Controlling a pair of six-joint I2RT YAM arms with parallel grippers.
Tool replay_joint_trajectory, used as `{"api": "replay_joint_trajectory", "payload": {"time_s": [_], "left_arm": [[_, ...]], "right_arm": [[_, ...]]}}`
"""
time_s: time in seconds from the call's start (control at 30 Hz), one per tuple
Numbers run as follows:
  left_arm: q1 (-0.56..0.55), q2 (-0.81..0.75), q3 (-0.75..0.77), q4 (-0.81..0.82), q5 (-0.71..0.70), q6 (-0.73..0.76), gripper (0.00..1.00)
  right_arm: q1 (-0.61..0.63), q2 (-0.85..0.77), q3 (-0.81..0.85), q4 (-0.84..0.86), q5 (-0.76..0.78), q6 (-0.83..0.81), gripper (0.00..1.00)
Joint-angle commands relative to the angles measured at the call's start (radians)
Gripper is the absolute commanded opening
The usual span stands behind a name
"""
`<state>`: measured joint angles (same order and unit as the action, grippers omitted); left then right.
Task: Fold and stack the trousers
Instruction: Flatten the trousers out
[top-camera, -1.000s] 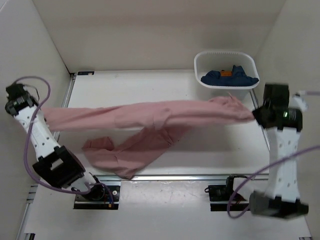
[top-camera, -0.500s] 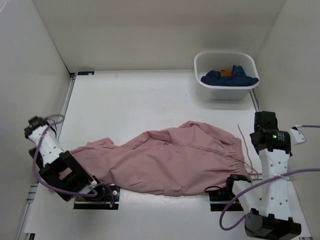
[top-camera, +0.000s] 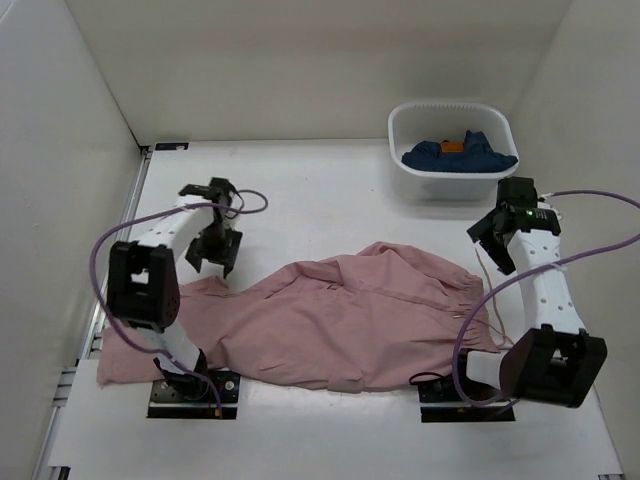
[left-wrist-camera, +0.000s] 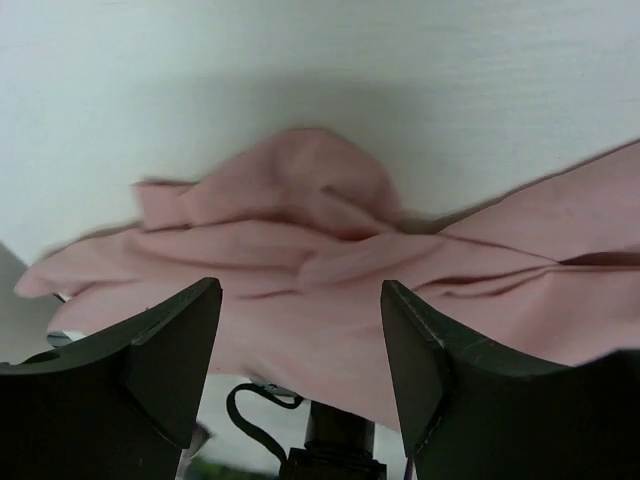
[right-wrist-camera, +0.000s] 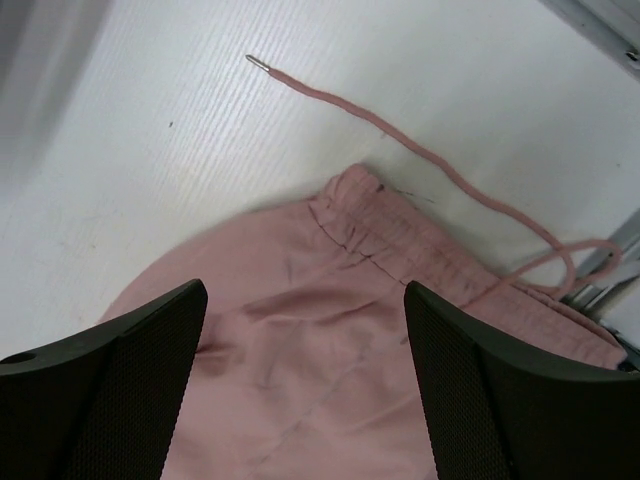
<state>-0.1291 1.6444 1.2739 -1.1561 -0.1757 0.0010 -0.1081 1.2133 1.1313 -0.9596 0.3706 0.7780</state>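
The dusty-pink trousers (top-camera: 340, 315) lie rumpled along the near edge of the table (top-camera: 300, 190). The gathered waistband (right-wrist-camera: 400, 235) is toward the near right corner and the legs run to the near left corner, where the fabric reaches the left arm's base. A thin drawstring (right-wrist-camera: 420, 150) trails loose over the bare table beyond the waistband. The left gripper (top-camera: 212, 266) hovers over the far edge of the leg end with its fingers spread wide and nothing between them. The right gripper (top-camera: 492, 247) hangs just beyond the waistband, equally wide and empty. In the far right corner, well apart, a white basket (top-camera: 452, 108) holds a dark blue garment (top-camera: 455, 155). The work looks to be at the laying-out stage: the garment is down but creased, the legs overlap unevenly, and no fold is made yet. The next move probably calls for each gripper to drop onto a far edge of cloth, pinch a single layer, and either tug it flat or carry it over for the first fold. The drawstring could snag.
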Motion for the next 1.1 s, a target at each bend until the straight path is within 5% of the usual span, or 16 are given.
{"api": "replay_joint_trajectory", "payload": {"time_s": [0.0,0.2,0.37,0.47,0.5,0.53,0.57,0.7,0.73,0.77,0.87,1.07], "left_arm": [[-0.067,0.055,-0.036,0.048,-0.043,-0.001,0.76],[-0.067,0.163,-0.103,0.064,-0.157,-0.001,0.76],[-0.067,0.195,-0.154,0.036,-0.093,-0.001,0.75],[-0.076,0.195,-0.174,0.016,-0.041,-0.001,0.54],[-0.076,0.195,-0.174,0.016,-0.041,-0.001,0.3],[-0.076,0.195,-0.189,0.016,-0.024,-0.001,0.17],[-0.076,0.195,-0.202,0.016,-0.013,-0.001,0.14],[-0.031,0.18,-0.177,0.045,-0.031,-0.001,0.14],[0.006,0.155,-0.154,0.07,-0.047,-0.001,0.14],[0.028,0.141,-0.125,0.079,-0.063,-0.001,0.14],[0.109,0.095,0.034,0.079,-0.107,-0.001,0.14],[0.178,0.034,0.166,0.07,-0.125,-0.001,0.14]], "right_arm": [[0.014,0.051,-0.01,0.085,-0.015,0.026,0.84],[0.047,0.205,-0.031,0.185,0.047,0.061,0.87],[0.081,0.366,-0.01,0.185,0.016,0.121,0.91],[0.099,0.449,-0.01,0.159,-0.002,0.164,0.91],[0.108,0.483,-0.01,0.159,-0.018,0.184,0.91],[0.108,0.5,-0.022,0.159,-0.031,0.184,0.89],[0.119,0.532,-0.037,0.15,-0.032,0.196,0.87],[0.119,0.588,-0.051,0.15,-0.024,0.196,0.55],[0.119,0.6,-0.041,0.15,-0.003,0.185,0.31],[0.119,0.6,-0.031,0.15,0.026,0.173,0.2],[0.119,0.586,-0.001,0.119,0.111,0.135,0.0],[0.119,0.462,0.021,0.119,0.143,0.072,0.0]]}}
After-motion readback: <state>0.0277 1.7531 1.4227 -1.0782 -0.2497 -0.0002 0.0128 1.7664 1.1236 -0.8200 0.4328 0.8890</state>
